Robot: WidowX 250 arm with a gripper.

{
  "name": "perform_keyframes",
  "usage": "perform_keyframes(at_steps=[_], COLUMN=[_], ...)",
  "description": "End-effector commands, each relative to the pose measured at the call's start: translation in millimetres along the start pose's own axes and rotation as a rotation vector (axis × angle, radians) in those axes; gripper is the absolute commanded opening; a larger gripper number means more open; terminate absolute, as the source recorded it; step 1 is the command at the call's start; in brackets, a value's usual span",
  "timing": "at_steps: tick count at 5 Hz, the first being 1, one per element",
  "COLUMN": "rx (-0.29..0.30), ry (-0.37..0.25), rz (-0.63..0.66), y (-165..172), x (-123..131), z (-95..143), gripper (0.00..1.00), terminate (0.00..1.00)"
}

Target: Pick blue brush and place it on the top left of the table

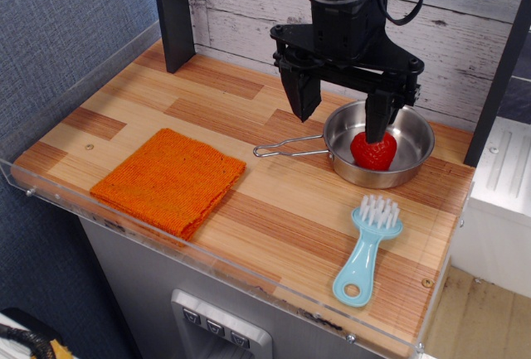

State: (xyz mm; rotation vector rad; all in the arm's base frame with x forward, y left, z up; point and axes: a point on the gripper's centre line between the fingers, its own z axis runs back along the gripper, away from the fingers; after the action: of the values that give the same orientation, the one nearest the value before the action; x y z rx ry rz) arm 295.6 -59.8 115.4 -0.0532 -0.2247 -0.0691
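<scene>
Near the counter front right corner the brush is laid, bristles toward the back, handle toward the front edge; the pincer is held wide open and empty above the back, behind it

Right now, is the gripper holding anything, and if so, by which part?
Nothing is held. The gripper hangs open above the table, its fingers apart over the small pan, while the blue brush lies untouched near the table's front right edge.
</scene>
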Motion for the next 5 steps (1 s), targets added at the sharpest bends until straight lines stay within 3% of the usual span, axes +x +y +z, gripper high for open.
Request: perform_keyframes(at_steps=[1,2,3,4,5], rx=[0.0,-0.072,-0.075,-0.075,-0.067], ry=[0.0,-0.044,-0.07,-0.051,-0.05], rz=[0.0,0.004,0.011,-0.003,0.007], y=[0,-38,-79,-99,-90], x=[0,-4,-15,-28,-33], z=[0,-6,-15,-22,-26], gripper=[1.0,1.0,1.0,1.0,1.0], terminate=[0.0,0.0,0.0,0.0,0.0])
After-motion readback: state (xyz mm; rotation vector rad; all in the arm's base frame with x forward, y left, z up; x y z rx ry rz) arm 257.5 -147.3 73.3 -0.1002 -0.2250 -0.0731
